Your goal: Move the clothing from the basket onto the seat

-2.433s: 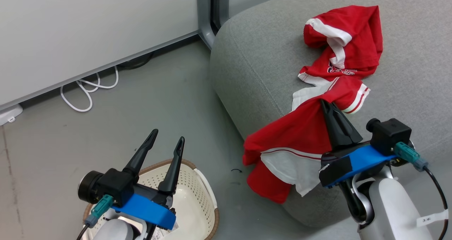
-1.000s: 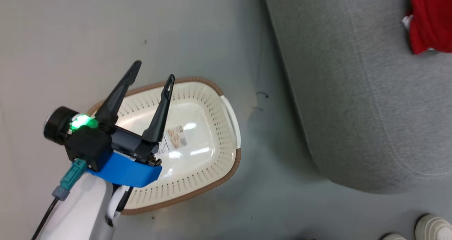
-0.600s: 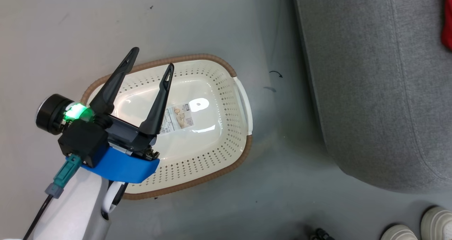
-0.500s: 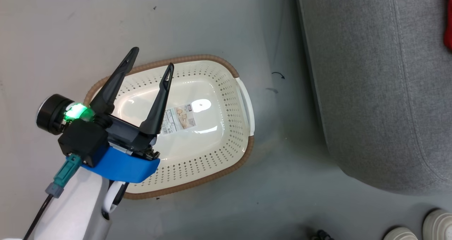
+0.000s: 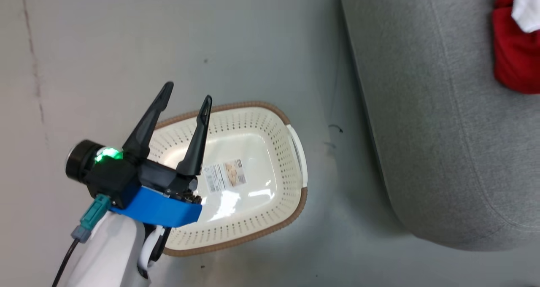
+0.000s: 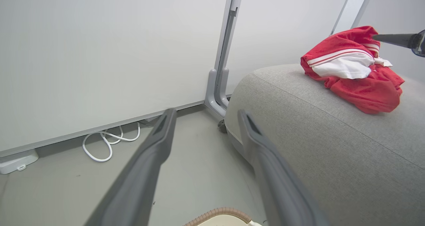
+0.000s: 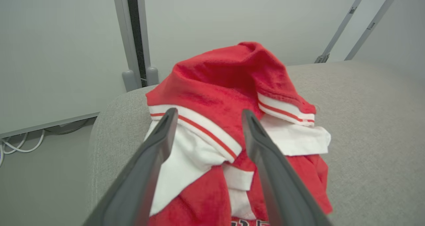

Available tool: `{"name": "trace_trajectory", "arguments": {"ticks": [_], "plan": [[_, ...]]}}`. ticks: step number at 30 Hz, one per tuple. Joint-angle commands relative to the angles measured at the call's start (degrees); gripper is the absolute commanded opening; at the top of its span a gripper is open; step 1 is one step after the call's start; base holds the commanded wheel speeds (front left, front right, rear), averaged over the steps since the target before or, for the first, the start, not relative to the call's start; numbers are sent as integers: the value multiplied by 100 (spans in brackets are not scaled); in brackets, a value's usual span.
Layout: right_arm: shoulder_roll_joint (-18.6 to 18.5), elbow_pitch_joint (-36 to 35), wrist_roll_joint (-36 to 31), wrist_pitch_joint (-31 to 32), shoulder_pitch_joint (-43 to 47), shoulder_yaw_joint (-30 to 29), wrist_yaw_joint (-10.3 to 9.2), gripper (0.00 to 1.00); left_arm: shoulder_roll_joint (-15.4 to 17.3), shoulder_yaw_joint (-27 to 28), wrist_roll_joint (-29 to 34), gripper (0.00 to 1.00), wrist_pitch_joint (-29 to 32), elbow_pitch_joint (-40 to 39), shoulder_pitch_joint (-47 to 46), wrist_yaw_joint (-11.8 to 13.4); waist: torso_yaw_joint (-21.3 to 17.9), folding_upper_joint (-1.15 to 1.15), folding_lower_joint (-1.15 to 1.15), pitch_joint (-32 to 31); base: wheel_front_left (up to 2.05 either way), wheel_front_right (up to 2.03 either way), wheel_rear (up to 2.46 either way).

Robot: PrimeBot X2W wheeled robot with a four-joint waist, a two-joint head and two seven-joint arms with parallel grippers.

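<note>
Right wrist view shows the right hand (image 7: 209, 112) spread wide and gripping nothing, where moments earlier it was pinched on the clothing (image 7: 215, 73). The clothing now lies heaped on the seat (image 7: 365, 119), well back from its rounded edge instead of trailing over it. Left hand (image 5: 188, 91) hangs wide open and empty above the basket (image 5: 276, 131), with open floor (image 5: 253, 46) between basket and seat.

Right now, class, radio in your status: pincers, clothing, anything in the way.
Left pincer open above basket. Right pincer open over clothing, nothing held. Clothing piled on seat, basket base bare. Nothing blocking.
</note>
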Motion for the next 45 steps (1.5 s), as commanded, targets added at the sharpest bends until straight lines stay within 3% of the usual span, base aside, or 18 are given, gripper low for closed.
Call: {"name": "trace_trajectory", "arguments": {"ticks": [1, 10, 19, 33, 45], "plan": [[99, -227, 62, -99, 307, 124, 2, 100, -75, 96, -40, 100, -14, 73, 152, 3, 61, 0, 0, -491, 0, 0, 0], [880, -1318, 307, -349, 1492, 618, 2, 100, -442, 595, -71, 100, -14, 387, 766, 1, 111, 0, 0, -1542, 0, 0, 0], [1325, -1906, 115, -471, 2494, 1107, 2, 100, -735, 983, 53, 100, -14, 614, 1272, -1, 333, 0, 0, -2217, 0, 0, 0], [1561, -2423, 48, -686, 3953, 1519, 2, 100, -1003, 1415, 69, 100, -14, 894, 1631, -4, 1085, 0, 0, -2632, 0, 0, 0], [1595, -2543, 425, -802, 4652, 1710, 2, 100, -1012, 1747, 25, 100, -14, 1206, 1762, -5, 1318, 0, 0, -2937, 0, 0, 0]]}}
